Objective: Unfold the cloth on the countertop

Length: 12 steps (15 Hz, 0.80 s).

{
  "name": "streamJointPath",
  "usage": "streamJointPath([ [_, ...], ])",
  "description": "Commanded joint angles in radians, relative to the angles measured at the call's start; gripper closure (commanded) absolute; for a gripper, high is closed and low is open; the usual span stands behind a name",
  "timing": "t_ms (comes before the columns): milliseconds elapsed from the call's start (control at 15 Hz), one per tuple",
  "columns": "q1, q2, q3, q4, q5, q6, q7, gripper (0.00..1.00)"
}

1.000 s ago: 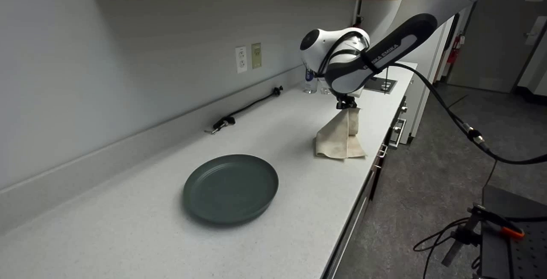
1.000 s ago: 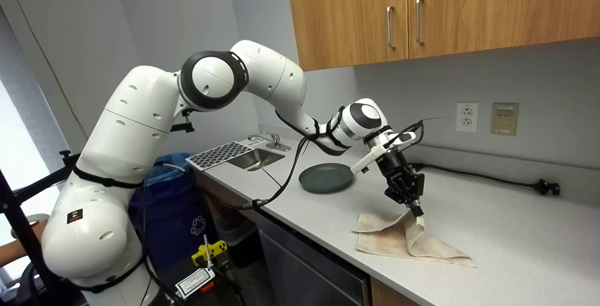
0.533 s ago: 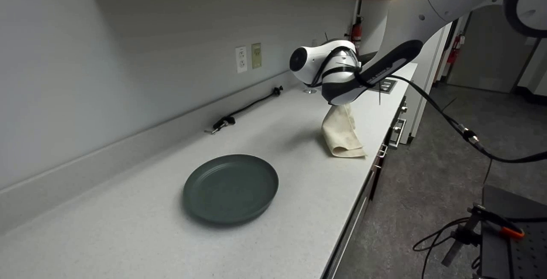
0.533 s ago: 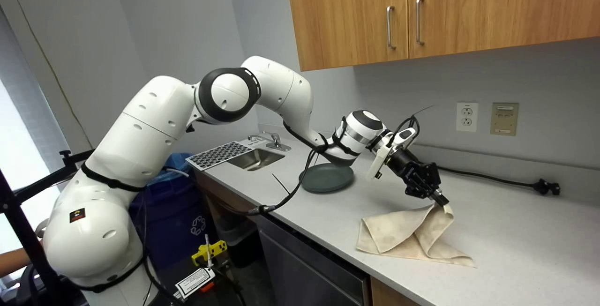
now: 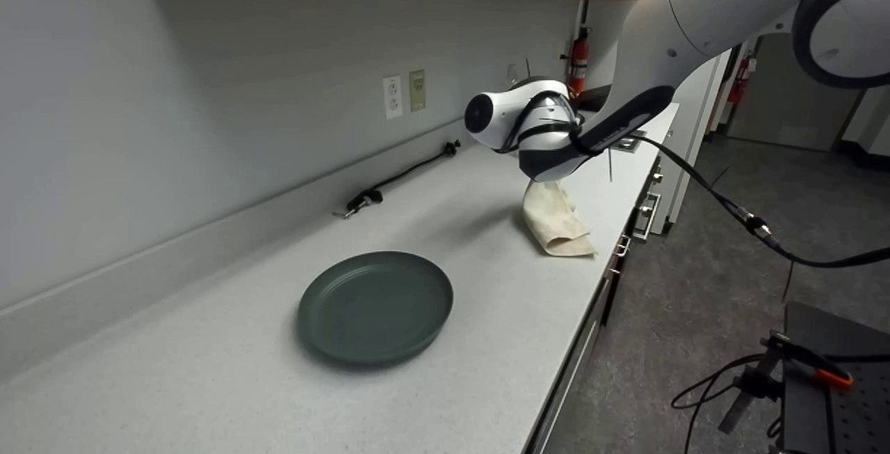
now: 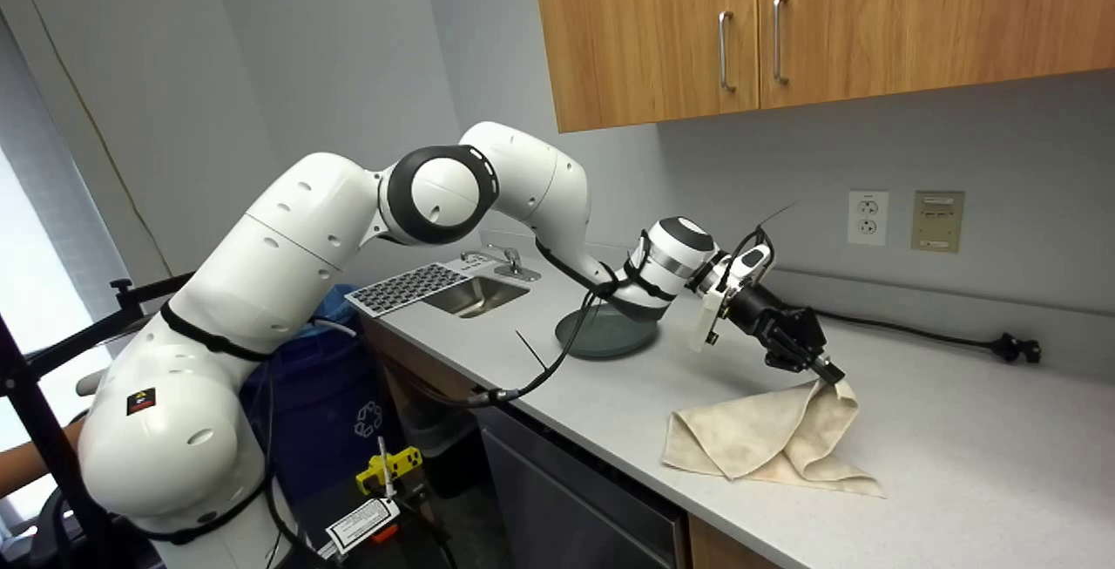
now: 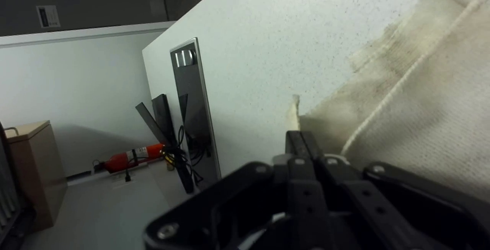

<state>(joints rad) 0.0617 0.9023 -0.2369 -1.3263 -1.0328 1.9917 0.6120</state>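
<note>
cloth (image 6: pixel 751 435): beige, faintly blotched | countertop (image 5: pixel 480 350): pale grey, speckled | plate (image 5: pixel 375 308): dark grey-green | hand (image 7: pixel 301 142): black

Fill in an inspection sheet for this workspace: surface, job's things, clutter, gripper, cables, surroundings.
Surface: long, smooth, speckled pale countertop.
Job's things: thin beige fabric cloth, one part lifted, the rest lying folded over itself on the countertop; not yet spread flat.
Clutter: round dark green plate, apart from the cloth; thin black cord-like piece toward the back.
Gripper: black two-fingered gripper, shut on the cloth.
Cables: thick black cable hanging below the white jointed robot arm.
Surroundings: light wood cabinets overhead; white rectangular wall outlet; red cylindrical fire extinguisher in the background.
</note>
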Motion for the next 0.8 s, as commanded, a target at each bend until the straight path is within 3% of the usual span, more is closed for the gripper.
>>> streamJointPath([
  [0,-0.046,0.033,0.04,0.053,0.027,0.068,0.015,1.0],
  [200,-0.072,0.04,0.058,0.056,0.059,0.172,0.03,1.0],
  [267,-0.047,0.056,0.091,0.143,0.119,0.118,-0.018,1.0],
  [733,0.009,0.094,0.123,0.281,0.289,0.165,-0.077,1.0],
])
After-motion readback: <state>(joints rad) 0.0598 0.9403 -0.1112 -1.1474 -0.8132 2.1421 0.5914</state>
